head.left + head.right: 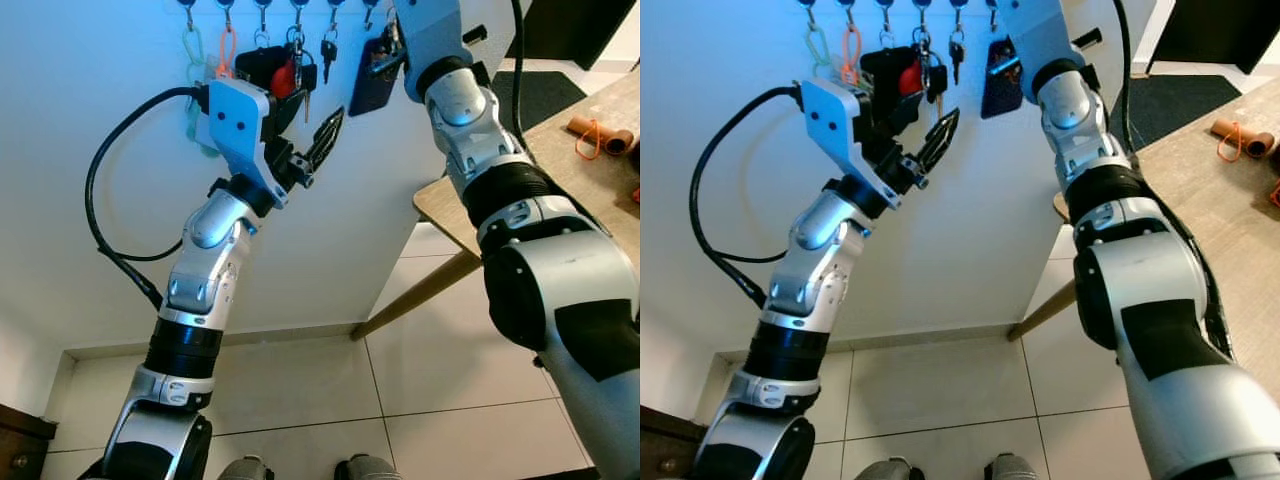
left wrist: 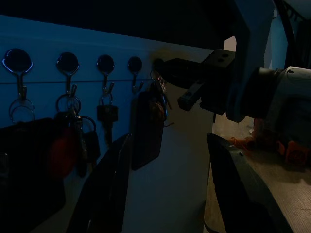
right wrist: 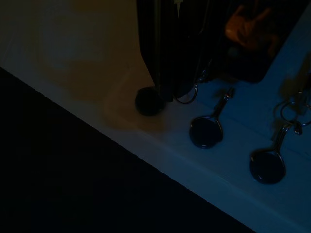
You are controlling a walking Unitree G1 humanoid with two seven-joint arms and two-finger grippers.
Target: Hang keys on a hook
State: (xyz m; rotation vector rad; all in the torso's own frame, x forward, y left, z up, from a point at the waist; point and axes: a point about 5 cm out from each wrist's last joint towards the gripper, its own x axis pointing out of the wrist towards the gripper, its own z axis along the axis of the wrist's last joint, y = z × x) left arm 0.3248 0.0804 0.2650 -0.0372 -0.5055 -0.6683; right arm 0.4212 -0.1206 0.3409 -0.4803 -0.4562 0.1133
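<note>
The right pincer (image 1: 385,50) is raised to the row of hooks (image 1: 298,8) high on the white wall (image 1: 90,90), at the last hook on the right, where a black key fob (image 1: 372,78) hangs flat against the wall. Whether its fingers are spread or pinching the fob's ring cannot be told: the wrist housing hides them from the head cameras, and the right wrist view is too dark, showing just the fob's dark body (image 3: 160,48) and its ring against a round hook base (image 3: 148,101).

The left pincer (image 1: 318,145) is held up just below the hooks, its two black fingers spread and empty, pointing toward the fob. In the left wrist view the fingers (image 2: 104,194) frame the fob (image 2: 148,127) without touching it.

Further along the row, to the left of the fob, hang a small black key (image 1: 328,50), a bunch with a red tag (image 1: 284,75), an orange carabiner (image 1: 226,50) and a pale green carabiner (image 1: 192,48).

A wooden table (image 1: 560,130) stands to the right with an orange-banded roll (image 1: 600,133) on it. The floor (image 1: 320,390) is pale tile.
</note>
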